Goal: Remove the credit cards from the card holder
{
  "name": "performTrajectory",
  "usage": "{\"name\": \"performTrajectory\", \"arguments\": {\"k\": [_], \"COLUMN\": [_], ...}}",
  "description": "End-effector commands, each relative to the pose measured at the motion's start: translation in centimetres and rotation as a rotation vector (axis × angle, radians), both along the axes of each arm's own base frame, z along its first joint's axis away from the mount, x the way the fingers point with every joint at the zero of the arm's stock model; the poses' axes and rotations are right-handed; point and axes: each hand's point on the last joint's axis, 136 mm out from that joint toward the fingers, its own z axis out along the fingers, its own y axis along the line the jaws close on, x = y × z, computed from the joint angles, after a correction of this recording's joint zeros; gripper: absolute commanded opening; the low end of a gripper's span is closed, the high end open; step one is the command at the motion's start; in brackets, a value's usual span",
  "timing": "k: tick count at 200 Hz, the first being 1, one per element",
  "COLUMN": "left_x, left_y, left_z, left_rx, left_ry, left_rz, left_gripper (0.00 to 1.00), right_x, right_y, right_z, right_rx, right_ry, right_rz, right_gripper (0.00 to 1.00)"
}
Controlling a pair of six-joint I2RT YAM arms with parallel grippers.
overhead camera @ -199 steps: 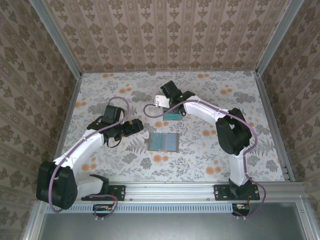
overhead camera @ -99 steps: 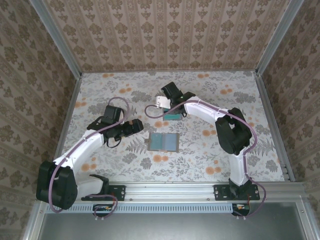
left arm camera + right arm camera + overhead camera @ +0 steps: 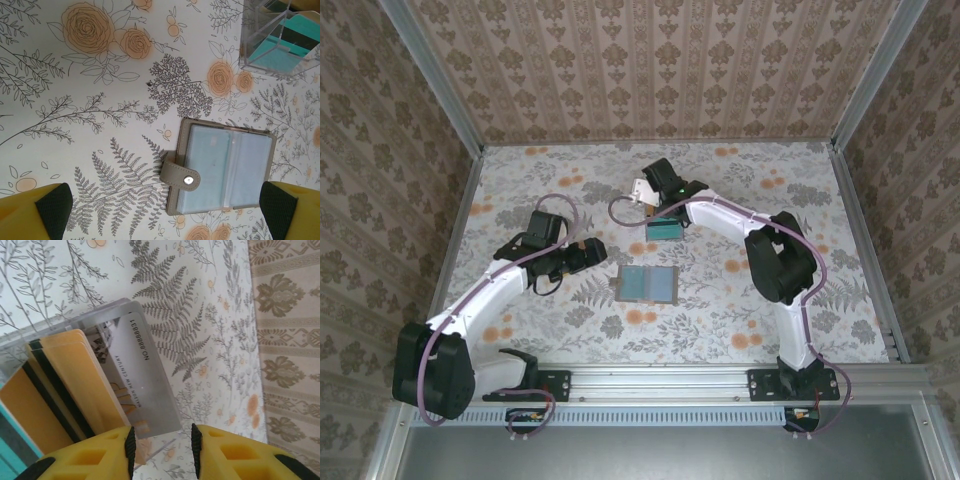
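Now that the right jaws have parted, I judge the silver card (image 3: 145, 385) delivered: it leans free in the clear box (image 3: 247, 50) beside orange cards (image 3: 75, 385). The card holder (image 3: 648, 285) lies open on the counter (image 3: 740, 300) at the box's 6 o'clock; left jaws stand wide apart, empty.

Card holder (image 3: 648, 285) lies open flat mid-scene, pale-blue lining up — orange and teal credit cards (image 3: 92, 390) lean together just beyond it.

Silver card (image 3: 150, 385) — "NO 8888831" — "MAISON NEW CENTURY"
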Motion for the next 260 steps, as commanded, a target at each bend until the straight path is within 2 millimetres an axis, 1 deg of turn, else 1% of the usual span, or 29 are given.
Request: {"name": "performTrajectory", "arguments": {"k": [1, 11, 22, 44, 68, 94, 99, 112, 141, 143, 159, 198, 235, 260], "left_x": [-0.1, -0.1, -0.1, -0.1, -0.2, -0.2, -0.2, -0.1, -0.1, -0.1, -0.1, 0.1, 0.1, 0.1], "left_y": [-0.1, -0.1, -0.1, -0.2, -0.2, -0.3, -0.3, -0.3, -0.3, -0.3, -0.3, -0.2, -0.2, -0.3], "left_z": [0.2, 0.2, 0.1, 0.0, 0.0, 0.0, 0.0, 0.1, 0.0, 0.0, 0.0, 0.2, 0.2, 0.2], "left_rx": [-0.026, -0.028, -0.029, -0.032, -0.034, -0.035, -0.034, -0.033, -0.031, -0.031, -0.030, -0.029, -0.030, -0.034], "left_ry": [-0.007, -0.007, -0.004, -0.002, 0.000, 0.004, 0.004, 0.001, 0.003, 0.003, 0.005, 0.002, 0.003, 0.004], "left_rz": [0.006, 0.007, 0.006, 0.005, 0.002, -0.001, -0.002, -0.001, 0.000, -0.001, -0.001, -0.001, -0.001, -0.004], "left_gripper": [1.00, 1.00, 1.00, 1.00, 1.00, 1.00, 1.00, 1.00, 1.00, 1.00, 1.00, 1.00, 1.00, 1.00], "right_x": [-1.9, -2.9, -3.5, -4.0, -4.9, -4.7, -5.1, -4.5, -3.7, -3.3, -2.3, -0.8, 1.4, 1.7], "right_y": [0.6, 0.7, 0.6, 0.4, 0.6, 0.9, 0.7, 0.6, 0.0, 0.1, -0.1, -0.4, -1.3, -1.2], "right_z": [2.0, 1.7, 1.4, 1.0, -0.1, -0.6, -0.9, -0.9, -1.6, -1.4, -1.2, -0.7, 0.0, 0.0], "right_rx": [0.109, 0.114, 0.115, 0.119, 0.116, 0.116, 0.105, 0.098, 0.058, 0.067, 0.061, 0.053, 0.052, 0.078], "right_ry": [0.068, 0.103, 0.119, 0.133, 0.196, 0.209, 0.230, 0.211, 0.199, 0.178, 0.140, 0.076, -0.011, -0.007], "right_rz": [0.019, 0.043, 0.049, 0.043, 0.064, 0.063, 0.060, 0.045, 0.016, 0.014, -0.011, -0.055, -0.141, -0.170], "right_gripper": [0.40, 0.40, 0.40, 0.40, 0.40, 0.42, 0.42, 0.42, 0.42, 0.42, 0.42, 0.42, 0.42, 0.40]}}
